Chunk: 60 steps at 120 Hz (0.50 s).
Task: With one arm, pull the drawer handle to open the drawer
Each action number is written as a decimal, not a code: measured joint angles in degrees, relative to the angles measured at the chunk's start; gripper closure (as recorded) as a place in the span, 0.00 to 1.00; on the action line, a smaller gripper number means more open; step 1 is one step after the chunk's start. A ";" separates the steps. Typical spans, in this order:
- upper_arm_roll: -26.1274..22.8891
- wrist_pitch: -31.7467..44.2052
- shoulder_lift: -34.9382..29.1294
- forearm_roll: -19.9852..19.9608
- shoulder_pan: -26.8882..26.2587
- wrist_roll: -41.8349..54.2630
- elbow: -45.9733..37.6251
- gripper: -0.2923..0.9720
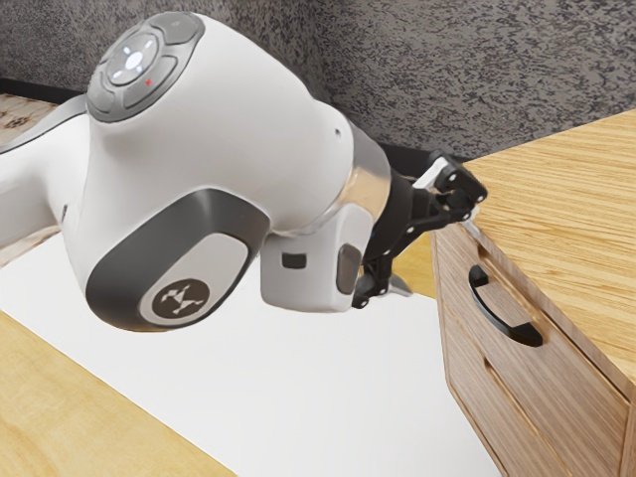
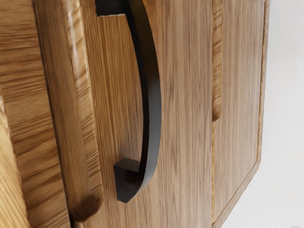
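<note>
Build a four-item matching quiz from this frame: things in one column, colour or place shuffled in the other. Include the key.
Things
1. drawer handle
2. gripper
3. white sheet
4. wall

Colour or place
A. grey, speckled, behind everything
B. flat on the table, under the arm
C. black curved bar
D. black, at the upper front edge of the cabinet, above the handle in the exterior view

Pairs: 1-C, 2-D, 3-B, 4-A
</note>
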 joint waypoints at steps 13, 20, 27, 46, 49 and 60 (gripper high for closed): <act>-1.27 -1.50 0.04 -0.82 -0.37 1.58 0.04 0.28; -1.56 -1.95 1.06 -1.03 -0.33 2.31 0.23 0.27; -1.45 -2.23 1.72 -1.16 -0.15 2.96 0.30 0.22; -1.22 -2.82 -0.61 -1.28 0.13 4.47 -0.32 0.25; -1.22 -2.92 -1.18 -1.28 0.12 4.67 -0.50 0.25; -1.27 -3.31 -2.07 -1.29 -0.02 5.34 -0.84 0.29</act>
